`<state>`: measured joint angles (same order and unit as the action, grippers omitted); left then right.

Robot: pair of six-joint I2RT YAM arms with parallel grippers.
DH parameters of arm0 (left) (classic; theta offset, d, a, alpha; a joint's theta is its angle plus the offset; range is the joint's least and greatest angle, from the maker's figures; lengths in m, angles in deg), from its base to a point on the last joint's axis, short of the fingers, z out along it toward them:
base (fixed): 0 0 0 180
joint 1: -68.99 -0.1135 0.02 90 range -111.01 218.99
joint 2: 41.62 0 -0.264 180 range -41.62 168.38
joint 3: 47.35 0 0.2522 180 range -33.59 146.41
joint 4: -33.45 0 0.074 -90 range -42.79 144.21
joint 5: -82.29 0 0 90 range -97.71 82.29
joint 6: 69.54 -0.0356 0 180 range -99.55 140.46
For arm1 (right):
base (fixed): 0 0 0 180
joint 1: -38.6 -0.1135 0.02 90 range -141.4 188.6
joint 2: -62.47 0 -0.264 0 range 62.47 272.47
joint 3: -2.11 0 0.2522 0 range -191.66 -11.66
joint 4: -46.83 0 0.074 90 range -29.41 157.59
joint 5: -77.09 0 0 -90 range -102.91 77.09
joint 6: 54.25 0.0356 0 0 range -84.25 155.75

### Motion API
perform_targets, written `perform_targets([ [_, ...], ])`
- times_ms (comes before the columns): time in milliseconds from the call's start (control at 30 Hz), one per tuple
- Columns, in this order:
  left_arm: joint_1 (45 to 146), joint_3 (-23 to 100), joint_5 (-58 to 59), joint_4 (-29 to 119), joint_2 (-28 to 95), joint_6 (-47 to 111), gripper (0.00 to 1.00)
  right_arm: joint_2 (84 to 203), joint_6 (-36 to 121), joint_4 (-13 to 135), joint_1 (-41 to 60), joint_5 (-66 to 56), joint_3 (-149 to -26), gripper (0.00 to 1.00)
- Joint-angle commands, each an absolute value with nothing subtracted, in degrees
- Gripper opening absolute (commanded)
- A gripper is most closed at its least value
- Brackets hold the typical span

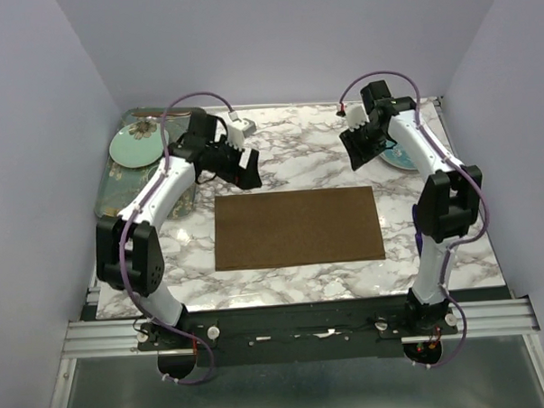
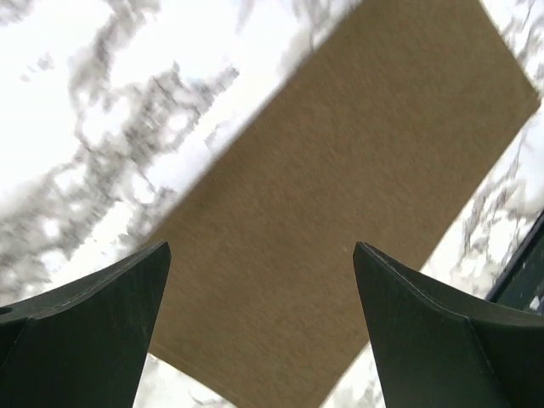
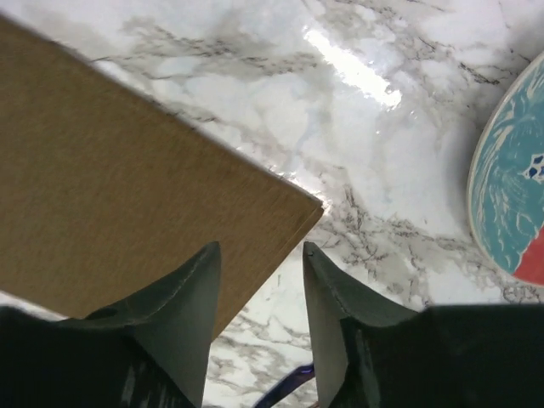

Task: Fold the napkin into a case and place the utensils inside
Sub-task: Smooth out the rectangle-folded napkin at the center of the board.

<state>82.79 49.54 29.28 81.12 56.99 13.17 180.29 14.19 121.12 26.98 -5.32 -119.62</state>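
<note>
The brown napkin (image 1: 297,227) lies flat on the marble table as a wide rectangle, with doubled layers showing at its edge in the right wrist view. My left gripper (image 1: 245,172) hovers over its far left corner, and the jaws (image 2: 262,246) are wide open with only cloth (image 2: 340,195) below them. My right gripper (image 1: 360,150) hangs above the far right corner of the napkin (image 3: 127,187). Its jaws (image 3: 260,246) stand partly apart with nothing between them. A blue-handled utensil shows by my right arm.
A dark green floral tray (image 1: 118,188) sits at the far left with a pale green plate (image 1: 134,145) on it. A teal patterned plate (image 1: 398,155) (image 3: 510,195) lies at the far right, partly behind my right arm. Purple walls enclose the table.
</note>
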Motion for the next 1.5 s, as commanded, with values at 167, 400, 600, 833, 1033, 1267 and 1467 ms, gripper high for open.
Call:
perform_targets([
  [167, 95.0, 26.1, 8.9, 80.9, 45.6, 10.0, 0.56, 167.4, 14.4, 123.2, 27.3, 12.0, -101.8, 0.70],
  [400, 96.9, 25.0, 0.8, 78.1, 50.4, 9.6, 0.37, 170.9, 16.7, 118.0, 27.2, 13.3, -95.5, 0.60],
  [600, 95.8, 30.3, -2.5, 78.8, 59.0, 9.9, 0.34, 178.4, 17.6, 115.5, 27.2, 8.6, -99.6, 0.56],
  [833, 91.7, 35.0, -3.5, 79.6, 61.0, 8.1, 0.38, 181.0, 19.1, 116.0, 27.1, 10.0, -103.5, 0.56],
  [1033, 88.2, 38.3, 1.2, 81.0, 56.3, 8.7, 0.61, 173.1, 20.8, 117.2, 27.3, 15.4, -101.3, 0.59],
  [1267, 85.3, 30.1, 3.5, 82.6, 45.8, 28.3, 0.75, 163.9, 21.3, 118.9, 29.4, 12.9, -93.9, 0.65],
  [1467, 85.2, 21.5, 0.8, 80.3, 41.7, 30.5, 0.74, 162.6, 20.8, 118.2, 31.0, 13.5, -88.0, 0.63],
])
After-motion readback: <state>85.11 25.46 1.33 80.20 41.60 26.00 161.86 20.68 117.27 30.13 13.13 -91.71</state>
